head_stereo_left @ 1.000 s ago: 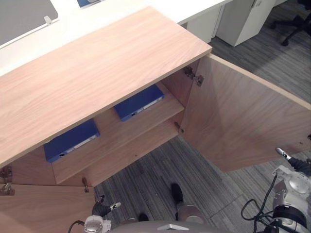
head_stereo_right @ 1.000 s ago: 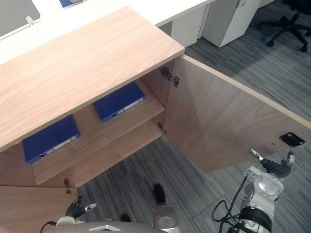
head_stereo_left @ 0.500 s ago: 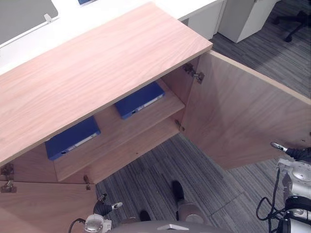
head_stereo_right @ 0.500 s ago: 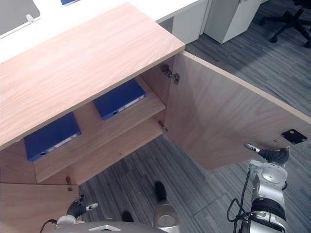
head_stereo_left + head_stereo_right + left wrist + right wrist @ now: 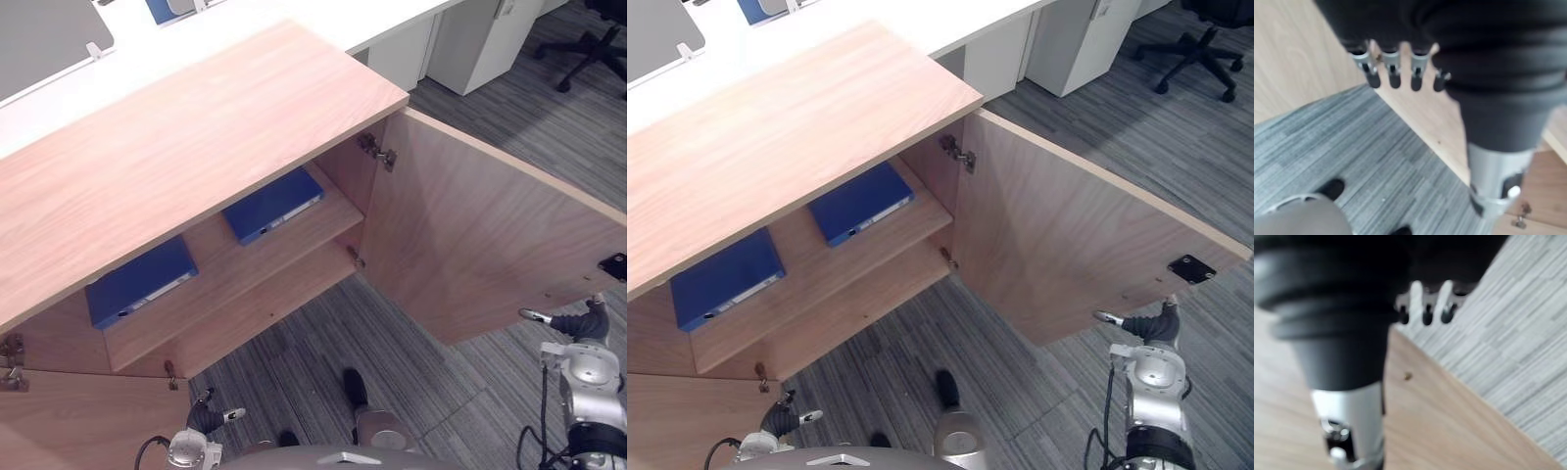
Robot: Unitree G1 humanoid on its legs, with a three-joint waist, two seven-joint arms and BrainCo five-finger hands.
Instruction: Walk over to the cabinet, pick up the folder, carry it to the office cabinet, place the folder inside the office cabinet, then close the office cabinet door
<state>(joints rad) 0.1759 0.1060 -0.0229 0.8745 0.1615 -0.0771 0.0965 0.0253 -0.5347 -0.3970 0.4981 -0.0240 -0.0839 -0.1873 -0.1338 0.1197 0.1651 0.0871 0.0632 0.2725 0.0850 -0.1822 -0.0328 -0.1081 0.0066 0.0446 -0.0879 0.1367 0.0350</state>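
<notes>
Left eye view is used for layout. At the lower left, the left door of the office cabinet is seen swung open. The left hand is held low just beside it, with fingers straight and nothing gripped, as the left wrist view confirms. Two blue folders are seen lying flat on the upper shelf inside: the left folder and the right folder. They are set apart, with long axes running along the shelf and pale labels along the front edges. Which one was carried cannot be told, but placing is judged done. The right door is seen swung wide from its hinge, its free edge ending at the far right. The right hand is held just beside the middle of that edge, fingers relaxed and empty. Contact with the wood cannot be told. The right hand is judged much the nearer to this door. Closing is judged to call for the free edge to be swept leftward, back to the cabinet front.
</notes>
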